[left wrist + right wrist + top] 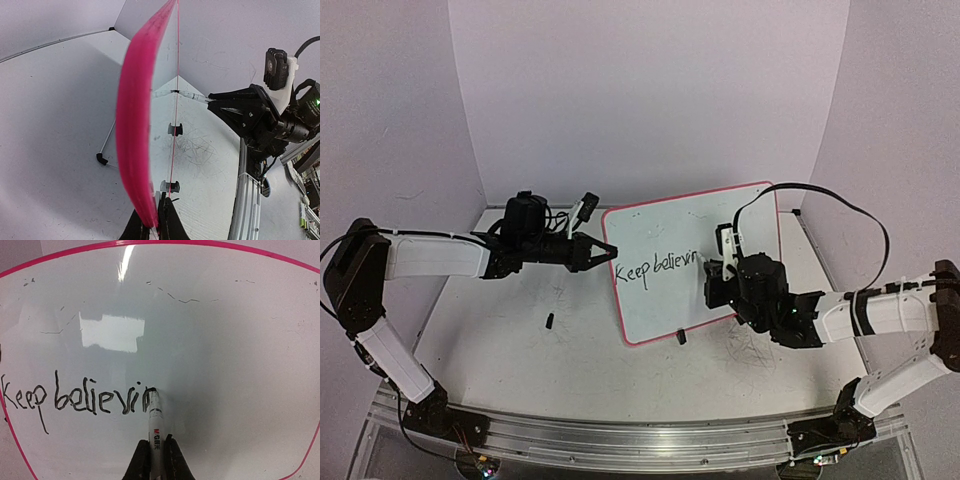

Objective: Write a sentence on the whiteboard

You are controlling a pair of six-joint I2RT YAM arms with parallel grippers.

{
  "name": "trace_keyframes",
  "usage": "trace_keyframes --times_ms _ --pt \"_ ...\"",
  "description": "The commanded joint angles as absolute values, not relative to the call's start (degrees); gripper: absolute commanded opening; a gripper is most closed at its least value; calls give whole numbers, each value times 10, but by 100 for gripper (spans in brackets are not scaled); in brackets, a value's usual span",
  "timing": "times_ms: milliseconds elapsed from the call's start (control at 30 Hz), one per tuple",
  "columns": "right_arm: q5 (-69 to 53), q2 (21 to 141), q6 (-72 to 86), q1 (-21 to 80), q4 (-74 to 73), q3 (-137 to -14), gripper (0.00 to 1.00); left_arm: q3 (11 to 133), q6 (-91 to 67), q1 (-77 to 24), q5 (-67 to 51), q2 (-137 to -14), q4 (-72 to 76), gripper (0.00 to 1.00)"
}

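Observation:
The whiteboard, white with a pink rim, stands tilted on the table in the top view. My left gripper is shut on its left edge; in the left wrist view the pink rim runs edge-on from between the jaws of the left gripper. The sentence reads "Keep believin" in black letters. My right gripper is shut on a white marker, whose tip touches the whiteboard at the top of the unfinished "n". From above, the right gripper sits in front of the board's right half.
A small black piece lies on the tabletop left of the board. A black clip sits at the board's near edge, and two clips show along it. Grey scribbles mark the table. Lilac walls close in on three sides.

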State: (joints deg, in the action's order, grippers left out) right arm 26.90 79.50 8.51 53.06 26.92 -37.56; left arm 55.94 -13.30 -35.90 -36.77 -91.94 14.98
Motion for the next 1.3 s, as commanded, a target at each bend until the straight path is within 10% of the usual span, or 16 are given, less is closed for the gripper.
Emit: trace_keyframes --times_ms 0,1267 --pt "294 790 92 525 266 -383 0 571 -77 -366 -343 -915 120 0" --pt "261 727 99 524 247 -354 0 571 -75 -365 -340 -915 118 0"
